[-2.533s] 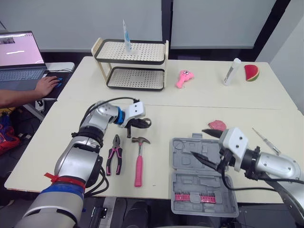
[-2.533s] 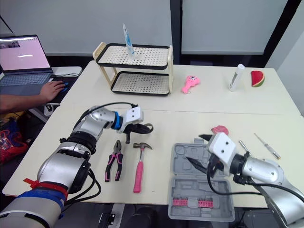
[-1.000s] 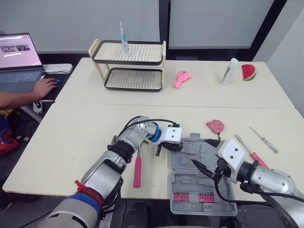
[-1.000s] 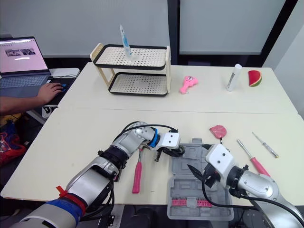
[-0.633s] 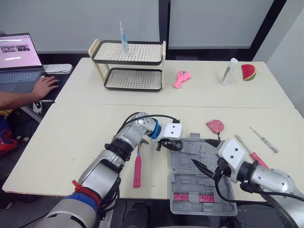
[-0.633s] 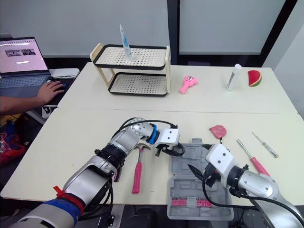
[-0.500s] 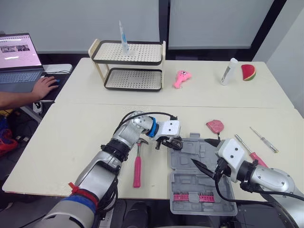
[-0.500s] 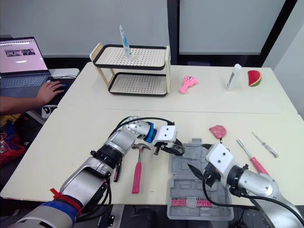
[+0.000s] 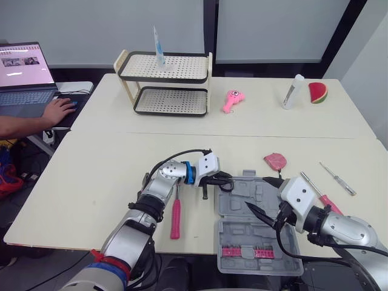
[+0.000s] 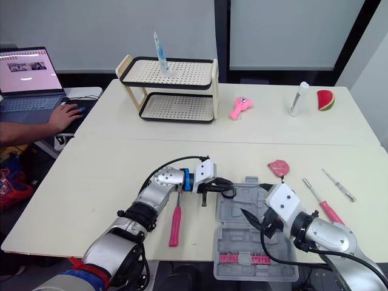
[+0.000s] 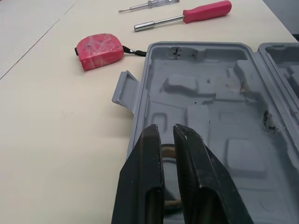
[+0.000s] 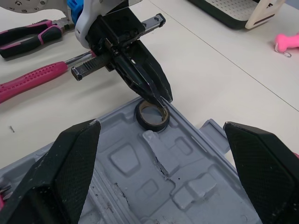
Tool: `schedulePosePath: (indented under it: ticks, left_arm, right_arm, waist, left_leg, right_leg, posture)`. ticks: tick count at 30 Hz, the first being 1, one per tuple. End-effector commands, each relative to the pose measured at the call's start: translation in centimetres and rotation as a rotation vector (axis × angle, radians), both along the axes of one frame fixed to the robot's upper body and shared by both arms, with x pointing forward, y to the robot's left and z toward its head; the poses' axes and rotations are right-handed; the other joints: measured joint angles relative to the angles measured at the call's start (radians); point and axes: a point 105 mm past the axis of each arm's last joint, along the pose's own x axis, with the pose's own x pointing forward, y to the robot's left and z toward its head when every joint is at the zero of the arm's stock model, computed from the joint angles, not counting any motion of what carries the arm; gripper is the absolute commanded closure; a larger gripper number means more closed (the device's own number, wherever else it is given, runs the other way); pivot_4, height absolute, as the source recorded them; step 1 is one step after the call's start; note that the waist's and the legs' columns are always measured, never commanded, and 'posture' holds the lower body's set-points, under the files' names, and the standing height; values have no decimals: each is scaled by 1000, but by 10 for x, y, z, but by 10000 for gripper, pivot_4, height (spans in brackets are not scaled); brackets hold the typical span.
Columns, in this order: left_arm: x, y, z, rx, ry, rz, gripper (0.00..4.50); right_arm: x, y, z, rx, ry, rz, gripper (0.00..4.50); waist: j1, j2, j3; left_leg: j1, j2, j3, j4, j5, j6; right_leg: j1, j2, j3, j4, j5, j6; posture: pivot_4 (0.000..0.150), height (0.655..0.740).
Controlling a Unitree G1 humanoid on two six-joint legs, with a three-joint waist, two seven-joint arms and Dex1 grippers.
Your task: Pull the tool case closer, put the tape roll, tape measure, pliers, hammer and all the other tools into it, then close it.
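Right wrist view: tape roll (image 12: 149, 122) at tool case (image 12: 140, 170) edge

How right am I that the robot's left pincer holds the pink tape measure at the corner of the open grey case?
Not quite: the left pincer holds the black tape roll at the corner of the open grey tool case, as the right wrist view shows. The pink tape measure lies outside it.

My left gripper (image 11: 162, 129) now holds the tape roll (image 12: 150, 125) inside the tool case (image 9: 257, 206), carried over from beside the pliers (image 12: 28, 33).
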Motion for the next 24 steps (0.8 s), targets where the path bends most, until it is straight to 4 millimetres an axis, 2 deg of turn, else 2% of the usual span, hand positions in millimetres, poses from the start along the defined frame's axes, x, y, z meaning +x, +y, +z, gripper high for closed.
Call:
schedulePosePath:
  ticks: [1, 6, 12, 16, 21, 24]
  left_arm:
    - [1, -6, 5, -33, -25, -4, 40328]
    - [1, -10, -2, -26, -22, -2, 40328]
    - [-2, -11, -33, 117, -14, 14, 40328]
    - [-1, -9, -32, 112, -8, 12, 40328]
    - [8, -5, -10, 19, -33, 36, 40328]
    - [19, -1, 29, -97, -75, 43, 40328]
  right_arm:
    - [0, 0, 10, 3, -48, 0, 0]
    - [0, 0, 10, 1, -47, -1, 0]
    - [-1, 0, 11, -1, -47, -2, 0]
    - [0, -2, 11, -2, -49, -7, 0]
    - [9, -9, 15, -9, -71, -18, 0]
    - [17, -22, 22, -6, -86, -39, 0]
  waist:
    - [0, 0, 0]
    - [-1, 0, 0]
    - [0, -1, 0]
    - [0, 0, -1]
    - [-3, 0, -1]
    - [-2, -1, -1]
  left_leg:
    - [0, 0, 0, 0, 0, 0]
    - [0, 0, 0, 0, 0, 0]
    - [0, 0, 0, 0, 0, 0]
    - [1, 0, 0, 0, 0, 0]
    - [1, 0, 0, 0, 0, 0]
    - [1, 0, 0, 0, 0, 0]
  right_leg:
    - [0, 0, 0, 0, 0, 0]
    - [0, 0, 0, 0, 0, 0]
    - [0, 0, 0, 0, 0, 0]
    - [0, 0, 0, 0, 0, 0]
    - [0, 0, 0, 0, 0, 0]
    - [0, 0, 0, 1, 0, 0]
  posture:
    - [1500, 7400]
    - [1500, 7400]
    - [1500, 7400]
    - [1500, 7400]
    - [1500, 7400]
    - [1500, 7400]
